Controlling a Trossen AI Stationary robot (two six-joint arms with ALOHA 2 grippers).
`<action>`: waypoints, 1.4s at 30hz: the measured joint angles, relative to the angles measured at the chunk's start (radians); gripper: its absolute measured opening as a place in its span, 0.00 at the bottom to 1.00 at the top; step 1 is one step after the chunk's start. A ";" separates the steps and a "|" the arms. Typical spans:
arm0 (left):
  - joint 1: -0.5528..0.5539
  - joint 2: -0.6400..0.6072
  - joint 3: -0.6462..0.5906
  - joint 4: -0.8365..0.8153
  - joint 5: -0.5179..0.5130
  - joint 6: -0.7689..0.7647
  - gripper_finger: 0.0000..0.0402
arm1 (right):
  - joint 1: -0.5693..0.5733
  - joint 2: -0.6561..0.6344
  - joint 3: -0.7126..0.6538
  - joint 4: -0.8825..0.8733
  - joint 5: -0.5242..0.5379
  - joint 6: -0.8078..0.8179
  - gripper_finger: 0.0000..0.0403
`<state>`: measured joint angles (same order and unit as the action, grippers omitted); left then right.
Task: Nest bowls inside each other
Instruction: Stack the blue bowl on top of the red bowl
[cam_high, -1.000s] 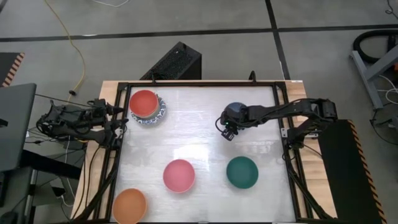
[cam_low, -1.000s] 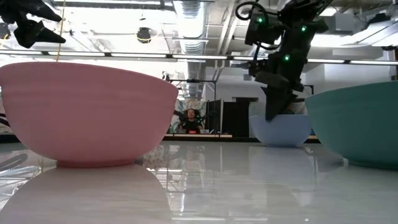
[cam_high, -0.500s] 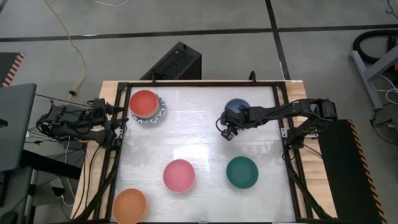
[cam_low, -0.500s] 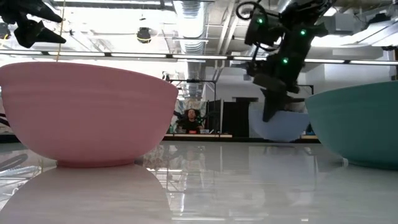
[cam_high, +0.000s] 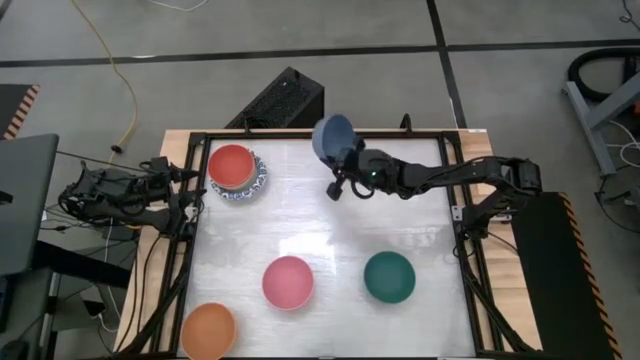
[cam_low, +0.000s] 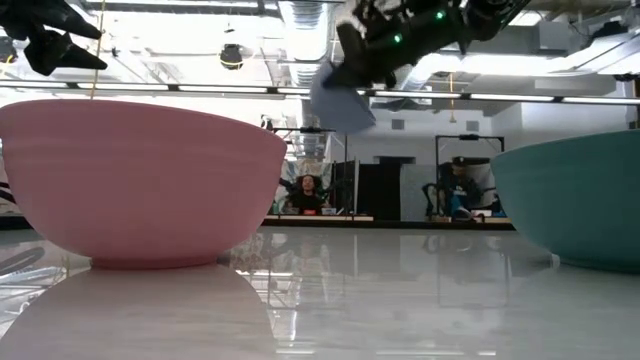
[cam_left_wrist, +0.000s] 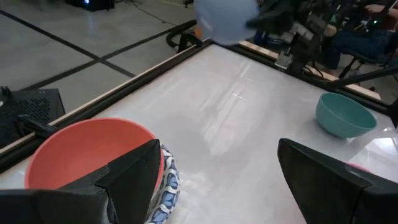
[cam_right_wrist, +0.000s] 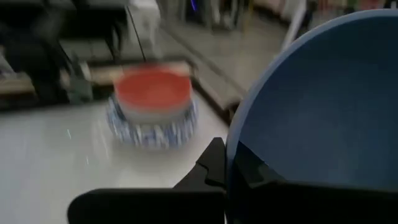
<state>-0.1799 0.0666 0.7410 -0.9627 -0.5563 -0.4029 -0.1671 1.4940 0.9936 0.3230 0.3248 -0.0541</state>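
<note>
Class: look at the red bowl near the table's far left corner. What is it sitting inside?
The red bowl is nested in a white bowl with a blue patterned rim. Only that rim shows; whatever lies lower in the stack is covered.

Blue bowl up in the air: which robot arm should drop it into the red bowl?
The right. The right gripper is shut on the round blue bowl, lifted above the table. The left gripper waits open beside the red bowl.

I count six bowls: one each of red (cam_high: 231, 163), blue-patterned (cam_high: 255, 183), blue (cam_high: 333, 135), pink (cam_high: 288, 282), green (cam_high: 388, 276), orange (cam_high: 208, 330).
</note>
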 joint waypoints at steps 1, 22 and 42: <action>0.000 0.000 0.000 0.000 -0.001 0.000 0.78 | -0.001 0.000 0.000 0.044 -0.019 -0.022 0.02; 0.000 0.000 0.000 0.006 0.001 0.052 0.78 | -0.007 0.806 1.153 -0.447 -0.301 -0.344 0.02; 0.000 -0.001 0.000 0.007 0.009 0.052 0.78 | -0.013 0.981 1.328 -0.483 -0.469 -0.530 0.02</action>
<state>-0.1801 0.0658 0.7410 -0.9558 -0.5476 -0.3508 -0.1798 2.4752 2.3211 -0.1601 -0.1446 -0.5837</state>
